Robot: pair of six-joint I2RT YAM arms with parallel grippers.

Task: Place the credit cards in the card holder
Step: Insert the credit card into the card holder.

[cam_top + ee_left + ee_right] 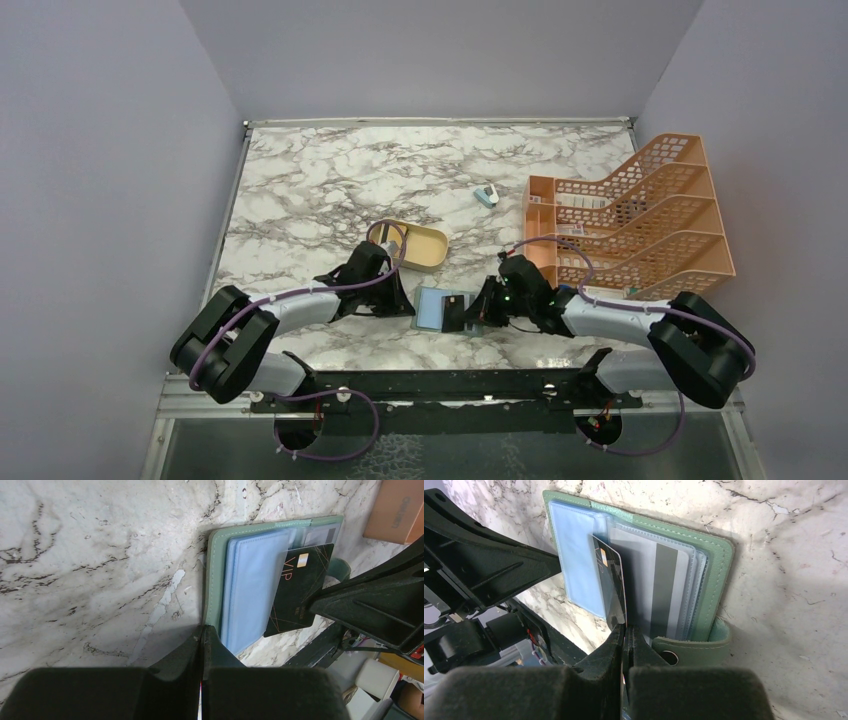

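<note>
Marble table (pixel 300 190), action at its near edge. Right gripper (pixel 625 630) is clamped tight on the near end of a black card (pixel 610 577), angling its far end in under a clear sleeve of the open card holder (pixel 719 565); likely mid-insertion. Left gripper (pixel 202 632) is closed too, tips at the holder's green cover edge, probably pinning it so it won't slide; can't tell if it pinches the cover. A grey striped card (pixel 664 590) already sits in a pocket. Farther out: tan dish (pixel 425 250), blue-white gadget (pixel 486 195), orange rack (pixel 650 220).
</note>
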